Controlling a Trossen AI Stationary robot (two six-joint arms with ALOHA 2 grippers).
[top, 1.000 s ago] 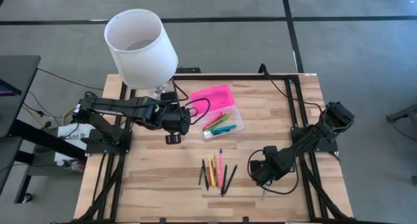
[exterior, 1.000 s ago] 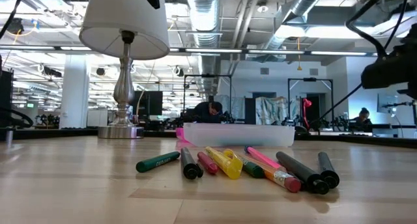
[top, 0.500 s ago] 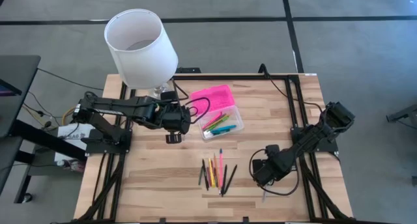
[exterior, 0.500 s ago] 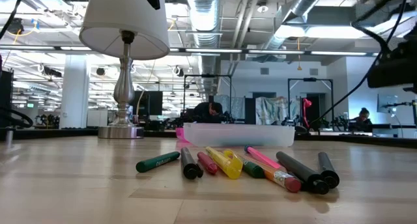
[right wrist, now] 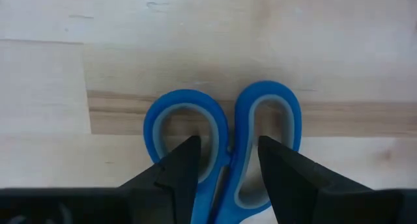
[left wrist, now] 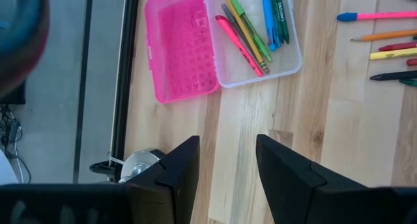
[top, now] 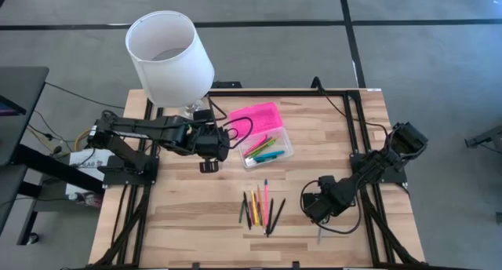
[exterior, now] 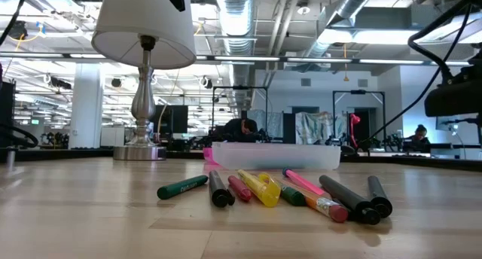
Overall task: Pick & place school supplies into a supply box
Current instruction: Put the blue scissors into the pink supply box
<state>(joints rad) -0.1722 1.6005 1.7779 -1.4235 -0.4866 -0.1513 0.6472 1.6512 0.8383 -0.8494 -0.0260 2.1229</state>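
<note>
I have the right claw (right wrist: 225, 162) low over the blue-handled scissors (right wrist: 225, 142) on the right part of the bench (top: 188, 215). Its fingers stand apart with one tip over each handle loop; they are only part open and I cannot see them gripping anything. From above, the arm body covers most of the scissors, and only a thin bit of them shows under it towards the bench's near edge.

My left claw (left wrist: 225, 162) hangs above the bench left of the supply box (top: 267, 136), fingers parted and empty, with bare wood between them. The box lies open: the pink lid (left wrist: 181, 45) is flat on the bench and the clear base (left wrist: 257, 35) beside it, joined along one long side. In the base I see several pens and markers, pink, yellow, green and blue among them.

The loose school supplies (top: 260, 203) lie in a fanned cluster near the middle of the bench, between the box and the near edge, left of the right arm and well clear of it. From bench height they spread in front of the clear box, a green marker (exterior: 183, 187) lying a little apart at one end and two black ones at the other.

A lamp with a white shade (top: 169, 58) stands at the far left corner, its metal base (left wrist: 140, 165) just behind the left claw. A black cable (top: 239, 129) loops from that arm almost to the pink lid.
</note>
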